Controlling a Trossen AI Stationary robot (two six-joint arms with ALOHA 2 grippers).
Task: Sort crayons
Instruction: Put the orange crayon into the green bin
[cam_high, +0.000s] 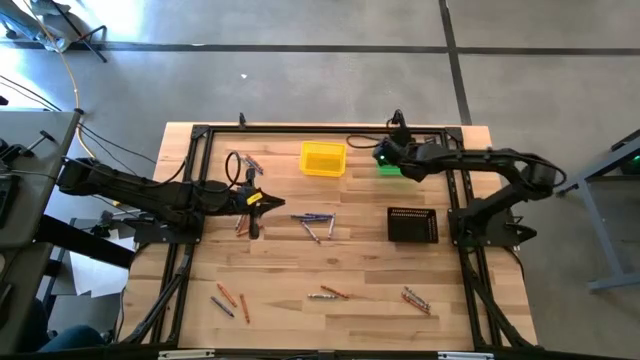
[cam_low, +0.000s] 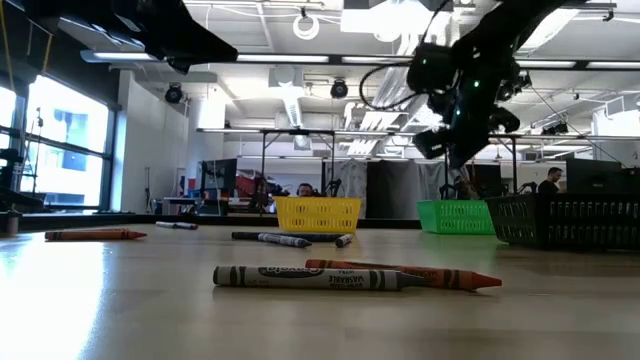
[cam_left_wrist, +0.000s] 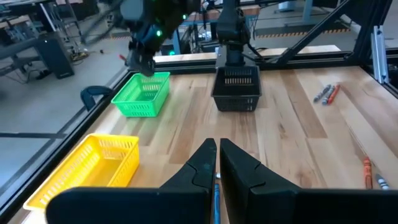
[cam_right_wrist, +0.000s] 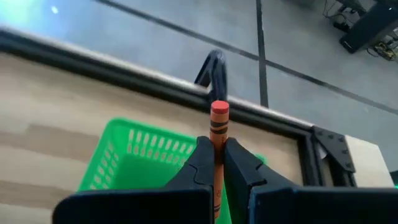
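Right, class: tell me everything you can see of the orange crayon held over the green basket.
The orange crayon is a thin stick in an orange paper wrapper with black bands near its flat end. It stands upright, pinched between the two dark fingers of the right tool, which is shut on it; its lower part is hidden between them. It hangs above the green basket, a plastic lattice bin near the table's far edge, and touches nothing else.
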